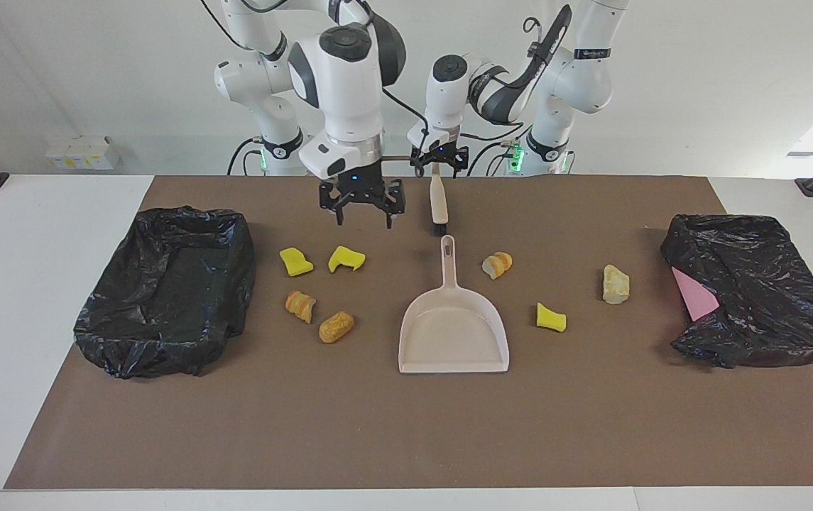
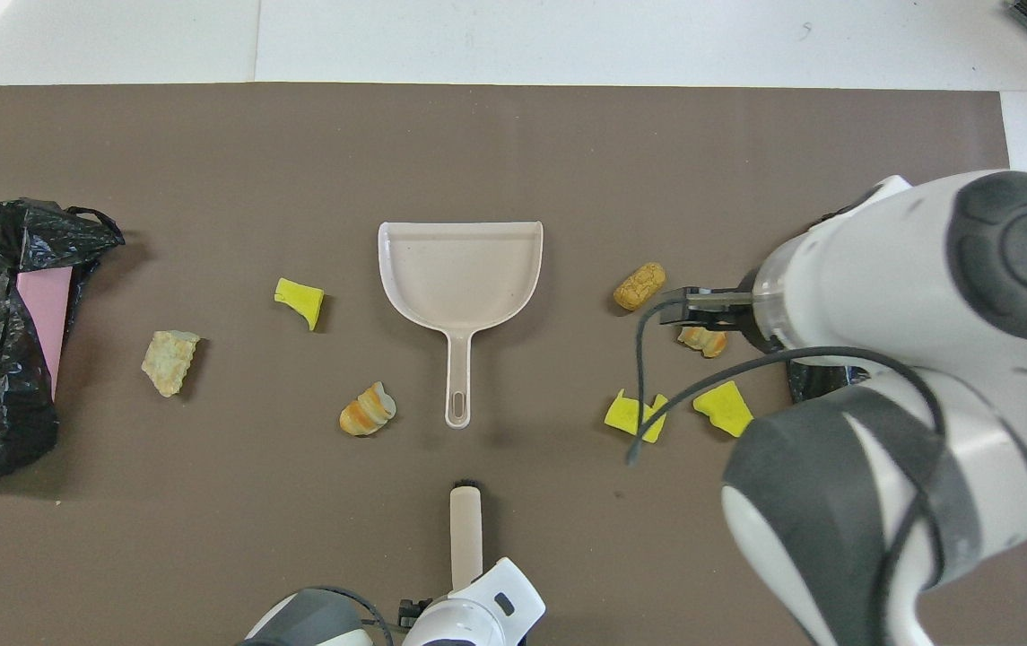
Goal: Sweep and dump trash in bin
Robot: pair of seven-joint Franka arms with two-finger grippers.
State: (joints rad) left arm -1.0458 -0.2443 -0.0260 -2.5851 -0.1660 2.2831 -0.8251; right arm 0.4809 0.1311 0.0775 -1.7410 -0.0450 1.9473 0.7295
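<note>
trash (image 1: 336,326) loose on mat | left tool (image 1: 440,162) apparently starting to close on brush (image 1: 438,206) handle | right tool (image 1: 362,211) spread, empty

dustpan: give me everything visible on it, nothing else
The dustpan is one piece of pale beige, plastic-looking material: a wide, shallow scoop with low side walls and a rounded back, plus a slim handle ending in a slotted hanging hole. It lies flat and empty on the brown mat mid-table, open mouth pointing away from the robots, handle toward them and in line with the brush. A small gap separates handle tip and bristles. No trash and no gripper touches it.
</note>
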